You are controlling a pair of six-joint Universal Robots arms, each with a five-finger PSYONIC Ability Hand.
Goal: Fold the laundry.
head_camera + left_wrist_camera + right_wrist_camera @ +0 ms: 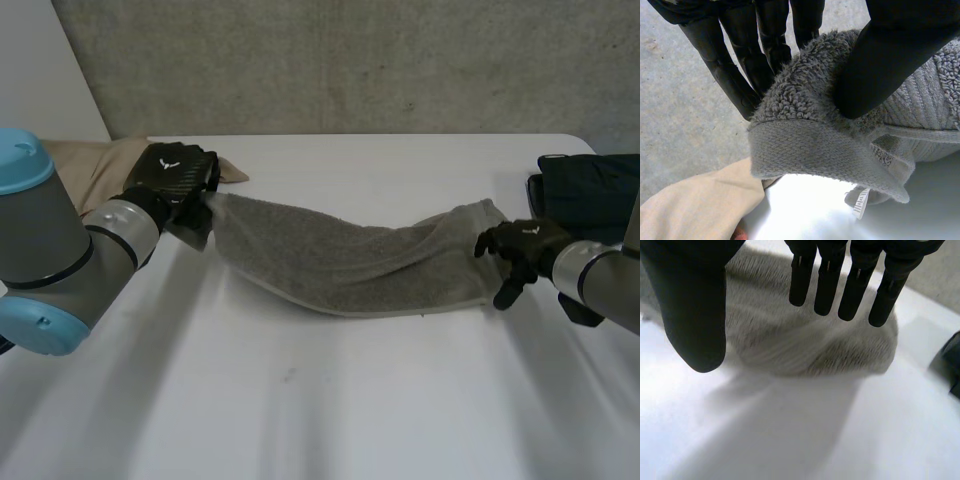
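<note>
Grey towel (pixel 350 265) stretched across the white table (pixel 300 400), left hand (pixel 178 175) pinching one end between thumb and fingers, right hand (pixel 520 245) at the other end, fingers straight, gripping nothing, beige cloth (pixel 90 160) behind left hand

Robotics lab test bench. Backed at far side by bare grey concrete wall (pixel 350 60), white panel (pixel 40 70) at far left. Plain white table (pixel 320 420) as work surface. Left arm (pixel 60 250), grey with light-blue caps, at near left; right arm (pixel 600 275) at near right. Laundry on table: grey towel (pixel 340 260) at centre, beige cloth (pixel 90 165) far left, dark garment (pixel 590 190) far right.
</note>
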